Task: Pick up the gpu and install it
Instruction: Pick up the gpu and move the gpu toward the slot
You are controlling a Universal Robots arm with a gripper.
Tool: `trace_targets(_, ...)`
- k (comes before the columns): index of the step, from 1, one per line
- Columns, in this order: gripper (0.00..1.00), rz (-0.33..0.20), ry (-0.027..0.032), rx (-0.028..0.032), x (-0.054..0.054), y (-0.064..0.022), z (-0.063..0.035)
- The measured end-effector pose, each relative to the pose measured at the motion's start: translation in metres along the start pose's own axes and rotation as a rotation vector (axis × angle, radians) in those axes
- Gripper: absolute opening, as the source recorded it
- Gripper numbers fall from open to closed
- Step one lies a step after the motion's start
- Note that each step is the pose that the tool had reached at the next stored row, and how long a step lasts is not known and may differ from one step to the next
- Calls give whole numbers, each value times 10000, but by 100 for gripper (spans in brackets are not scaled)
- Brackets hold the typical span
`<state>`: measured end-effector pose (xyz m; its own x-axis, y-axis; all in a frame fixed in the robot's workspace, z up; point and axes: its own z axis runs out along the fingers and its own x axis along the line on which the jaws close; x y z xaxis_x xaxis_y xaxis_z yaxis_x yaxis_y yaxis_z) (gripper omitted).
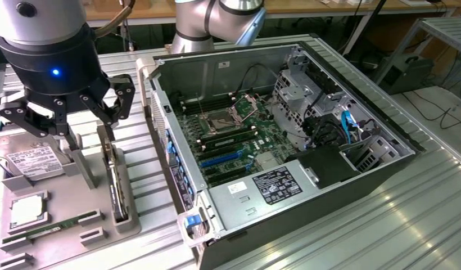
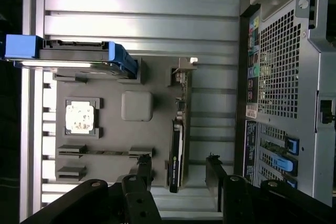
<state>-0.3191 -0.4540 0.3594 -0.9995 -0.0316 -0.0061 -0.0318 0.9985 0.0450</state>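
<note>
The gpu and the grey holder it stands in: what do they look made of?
The gpu: dark, matte edge, probably a plastic shroud; its bright, glinting end looks like bare metal. The grey holder: uniform matte grey with no shine, likely plastic, though painted metal can't be ruled out.

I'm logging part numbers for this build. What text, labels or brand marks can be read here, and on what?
Nothing reads legibly.
Black label inside the computer case: print too small.
White sticker beside it: blurred.
White label on the hard drive: blurred.
Green mark on the gpu: unreadable.
</note>
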Motion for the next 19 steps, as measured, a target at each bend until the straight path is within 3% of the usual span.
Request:
trace_targets(9, 54, -1, 2, 1, 2, -39, 110)
trace_targets(11, 56, 0, 0, -1, 2, -63, 120)
trace_targets(12, 62, 0, 1, 0, 2, -62, 126)
trace_targets(19, 62, -18, 1, 0, 3, -66, 187)
